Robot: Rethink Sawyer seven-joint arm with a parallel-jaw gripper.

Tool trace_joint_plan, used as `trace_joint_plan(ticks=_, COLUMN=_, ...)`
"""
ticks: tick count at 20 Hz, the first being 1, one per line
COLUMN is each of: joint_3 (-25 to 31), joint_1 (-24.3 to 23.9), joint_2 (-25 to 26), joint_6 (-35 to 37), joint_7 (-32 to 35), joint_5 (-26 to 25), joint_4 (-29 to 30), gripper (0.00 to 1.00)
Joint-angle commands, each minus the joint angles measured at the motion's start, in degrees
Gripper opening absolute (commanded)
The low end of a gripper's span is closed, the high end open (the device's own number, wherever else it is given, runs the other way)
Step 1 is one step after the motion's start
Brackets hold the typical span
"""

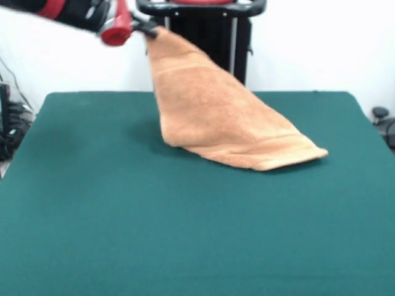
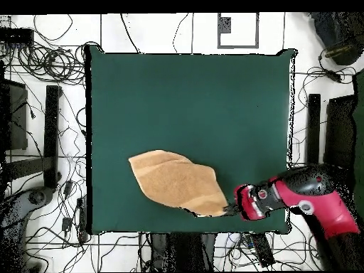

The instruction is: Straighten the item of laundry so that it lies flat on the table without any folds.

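The orange-tan towel (image 1: 216, 111) hangs by one corner from my gripper (image 1: 150, 28) at the upper left of the front view. Its lower end rests on the dark green table (image 1: 123, 216), with a woven band near the hem. The gripper is shut on the towel's top corner, well above the table. In the overhead view the towel (image 2: 174, 182) stretches from the table's lower middle toward my gripper (image 2: 231, 208) near the table's bottom edge. The red and black arm (image 2: 306, 195) reaches in from the lower right.
The robot's black pedestal (image 1: 210, 37) stands behind the table's far edge. Cables and stands (image 2: 43, 142) lie on the floor around the table in the overhead view.
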Motion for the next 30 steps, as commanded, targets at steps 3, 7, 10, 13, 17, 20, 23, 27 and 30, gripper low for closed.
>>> trace_joint_plan(ticks=3, joint_3=13.23, joint_1=-3.09, joint_2=9.57, joint_6=-8.40, joint_7=-22.71, joint_5=-8.78, joint_4=-15.50, gripper=0.00)
trace_joint_plan(ticks=7, joint_3=14.50, joint_1=-3.64, joint_2=9.17, joint_6=-9.29, joint_7=-21.91, joint_5=-9.21, joint_4=-15.24, gripper=0.00)
trace_joint_plan(ticks=10, joint_3=15.81, joint_1=-3.90, joint_2=7.77, joint_6=-11.85, joint_7=-20.74, joint_5=-9.00, joint_4=-13.44, gripper=0.00)
trace_joint_plan(ticks=13, joint_3=16.76, joint_1=-4.00, joint_2=7.32, joint_6=-12.88, joint_7=-19.94, joint_5=-8.69, joint_4=-12.28, gripper=0.00)
trace_joint_plan(ticks=17, joint_3=17.37, joint_1=-3.40, joint_2=4.01, joint_6=-10.75, joint_7=-15.42, joint_5=-6.00, joint_4=-7.85, gripper=0.00)
trace_joint_plan(ticks=20, joint_3=17.74, joint_1=-1.67, joint_2=-4.90, joint_6=-14.40, joint_7=-7.55, joint_5=0.47, joint_4=2.87, gripper=0.00)
trace_joint_plan(ticks=23, joint_3=17.97, joint_1=0.14, joint_2=-10.02, joint_6=-18.46, joint_7=-3.50, joint_5=6.31, joint_4=9.10, gripper=0.00)
trace_joint_plan(ticks=27, joint_3=17.26, joint_1=1.67, joint_2=-11.37, joint_6=-22.35, joint_7=-3.89, joint_5=9.73, joint_4=11.59, gripper=0.00)
trace_joint_plan(ticks=30, joint_3=17.73, joint_1=2.11, joint_2=-9.63, joint_6=-26.71, joint_7=-6.81, joint_5=9.64, joint_4=10.98, gripper=0.00)
